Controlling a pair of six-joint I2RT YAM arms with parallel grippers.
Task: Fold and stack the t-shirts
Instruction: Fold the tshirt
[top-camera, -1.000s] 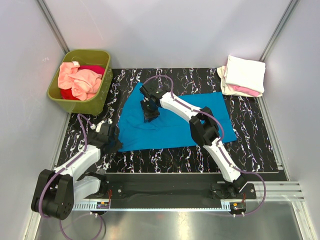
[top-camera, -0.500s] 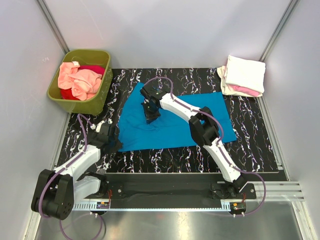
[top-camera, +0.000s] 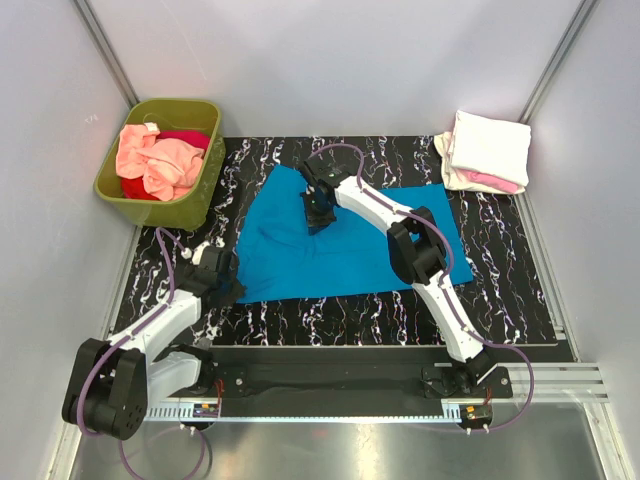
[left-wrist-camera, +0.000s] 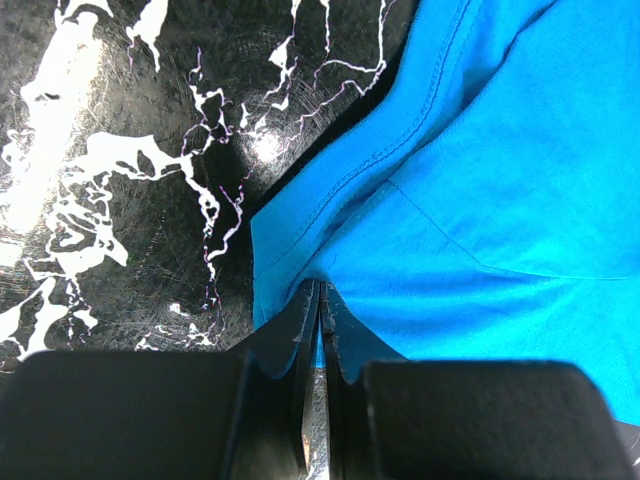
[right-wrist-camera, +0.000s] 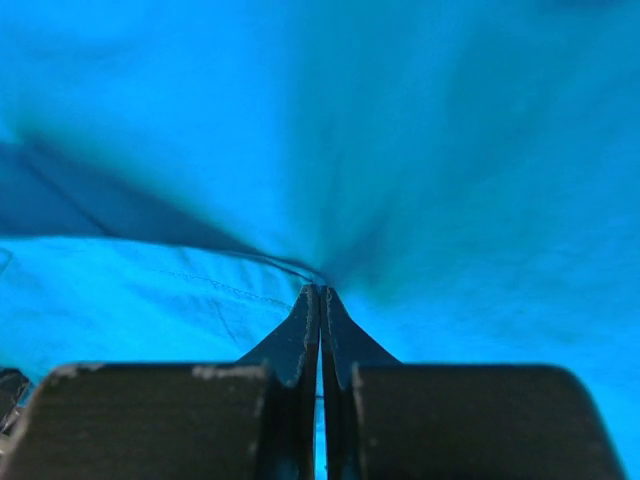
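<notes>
blue t-shirt (top-camera: 350, 250): spread open over the middle of the worktop, long side running left to right; far-left part drawn up into a small peak, near-left corner pulled toward the left arm.
hem of the blue t-shirt (left-wrist-camera: 350, 185): stitched edge curving from the far right down toward the left fingertips, with bare marbled surface just left of it.
right tool (top-camera: 318, 216): closed tight on a pinch of the blue t-shirt at its far-left part; arm stretched out over the cloth from the near right.
right tool, wrist view (right-wrist-camera: 320, 300): both tips pressed together, with a fold of the cloth running into them from the left; blue cloth filling the whole view, a stitched seam just left of the tips.
left tool (left-wrist-camera: 318, 300): closed on the near-left corner of the blue t-shirt, with a thin fold of cloth caught between the tips; low over the worktop's near-left part.
cream-white t-shirt (top-camera: 490, 145): folded, on top of a stack at the far-right corner, well apart from the blue t-shirt.
pink t-shirt (top-camera: 497, 183): folded under the cream-white t-shirt, showing only at the stack's near edge.
salmon-peach t-shirt (top-camera: 152, 162): crumpled inside the tub, on its left side.
red t-shirt (top-camera: 186, 138): crumpled inside the tub, showing mostly at the far right, partly beneath the salmon-peach t-shirt.
tub (top-camera: 195, 205): olive-green, at the far-left corner.
worktop (top-camera: 500, 290): black with white marbling.
</notes>
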